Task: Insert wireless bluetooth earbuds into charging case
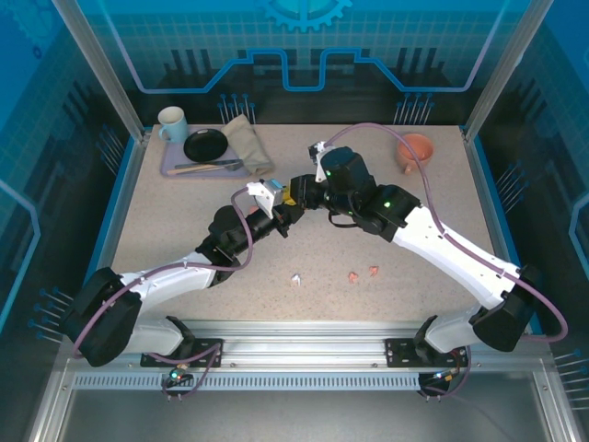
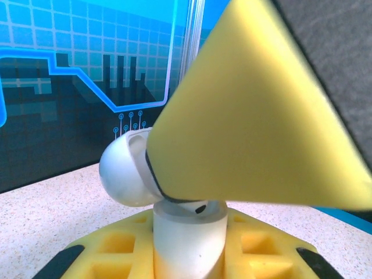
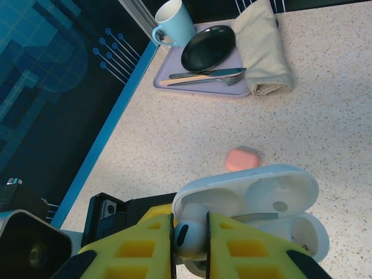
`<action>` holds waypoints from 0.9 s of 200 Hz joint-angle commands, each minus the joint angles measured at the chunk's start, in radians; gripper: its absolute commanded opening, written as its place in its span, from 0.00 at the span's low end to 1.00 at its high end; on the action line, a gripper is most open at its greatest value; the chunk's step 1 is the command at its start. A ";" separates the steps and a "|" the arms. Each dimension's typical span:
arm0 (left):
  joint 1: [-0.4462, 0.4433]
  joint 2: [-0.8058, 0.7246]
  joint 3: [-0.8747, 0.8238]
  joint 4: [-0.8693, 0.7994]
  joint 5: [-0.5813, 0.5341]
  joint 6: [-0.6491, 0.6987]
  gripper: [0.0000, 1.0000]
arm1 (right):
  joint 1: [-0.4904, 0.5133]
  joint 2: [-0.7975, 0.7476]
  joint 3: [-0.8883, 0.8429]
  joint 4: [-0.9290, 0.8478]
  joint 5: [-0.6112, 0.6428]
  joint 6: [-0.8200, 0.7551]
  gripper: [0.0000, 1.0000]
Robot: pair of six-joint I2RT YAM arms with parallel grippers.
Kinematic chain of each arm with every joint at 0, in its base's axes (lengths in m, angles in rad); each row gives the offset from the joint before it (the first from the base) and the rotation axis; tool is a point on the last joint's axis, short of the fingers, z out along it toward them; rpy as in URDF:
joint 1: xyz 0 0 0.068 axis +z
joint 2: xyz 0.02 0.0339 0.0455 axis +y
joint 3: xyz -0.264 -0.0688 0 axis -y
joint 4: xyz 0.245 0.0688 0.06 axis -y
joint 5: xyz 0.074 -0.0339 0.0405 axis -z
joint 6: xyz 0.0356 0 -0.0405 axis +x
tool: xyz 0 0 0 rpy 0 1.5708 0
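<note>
The left arm [image 1: 184, 272] and right arm [image 1: 442, 239] meet mid-table, near one white earbud [image 1: 296, 278] and two pink earbuds [image 1: 353, 275] [image 1: 375, 271].

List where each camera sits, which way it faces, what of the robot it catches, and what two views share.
Top external: above and behind the bases, looking down on the table; left arm and right arm meet mid-table.
Left wrist: on the left arm, facing the back wall; left pincer clamps the open case.
Right wrist: on the right arm, looking down past the case toward the tray; right pincer pinches an earbud.
Shared: both wrist views show the case; top and right wrist, the tray.
</note>
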 commanded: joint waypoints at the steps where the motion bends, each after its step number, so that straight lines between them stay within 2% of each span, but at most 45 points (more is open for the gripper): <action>1: -0.006 -0.020 0.007 0.038 0.010 0.012 0.00 | -0.001 -0.053 -0.002 0.023 0.004 0.037 0.17; 56: -0.005 -0.022 0.009 0.041 0.004 0.009 0.00 | -0.045 -0.124 -0.084 0.167 -0.064 0.173 0.17; 119: -0.006 -0.012 0.032 0.050 -0.006 0.013 0.00 | -0.087 -0.153 -0.252 0.450 -0.150 0.456 0.17; 180: -0.005 0.010 0.044 0.058 -0.004 0.016 0.00 | -0.087 -0.159 -0.332 0.551 -0.155 0.577 0.17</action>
